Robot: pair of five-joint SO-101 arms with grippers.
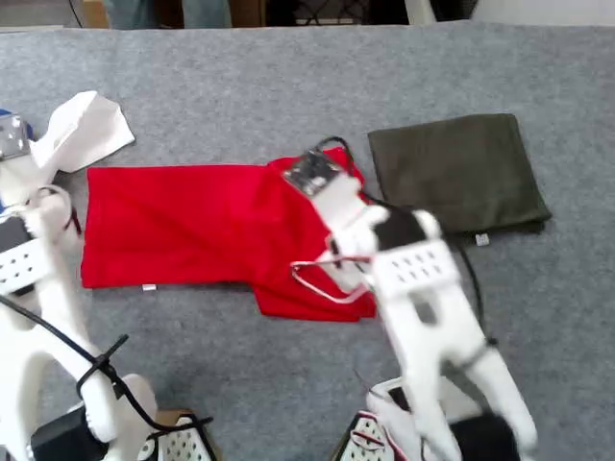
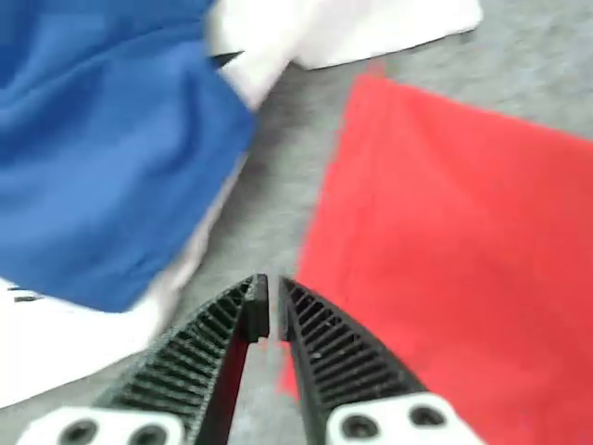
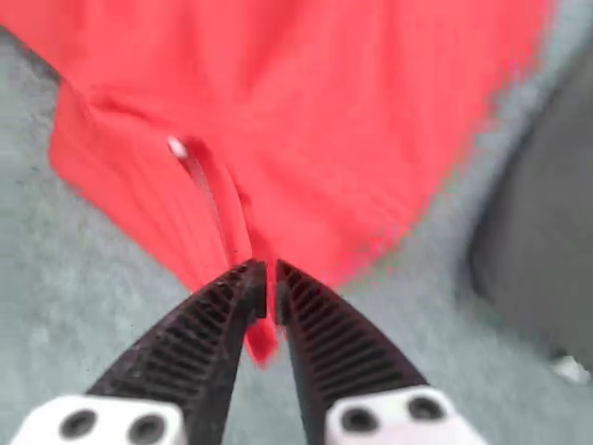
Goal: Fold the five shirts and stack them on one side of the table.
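Checking both wrist feeds. The right gripper (image 3: 269, 278) is closed and empty above the red shirt (image 1: 173, 226). A corner of red cloth shows through the gap between the fingers behind the tips, and the rest of the shirt spreads out beyond them. The folded olive shirt (image 1: 452, 173) lies off to one side of those fingers, with a strip of grey table (image 1: 288, 77) between it and the red one. From above, the right arm (image 1: 413, 269) covers the bunched end of the red shirt, so I can't see how that end lies under it.

The left gripper (image 2: 269, 289) has its fingers closed to a sliver right at the red shirt's opposite edge. Grey table shows through the gap, and no cloth is actually pinched. Beyond the tips to one side is the blue shirt (image 2: 102, 139), lying over the white shirt (image 2: 371, 28). Both are close to the red edge with bare table between. The left arm (image 1: 38, 269) stands over that corner.
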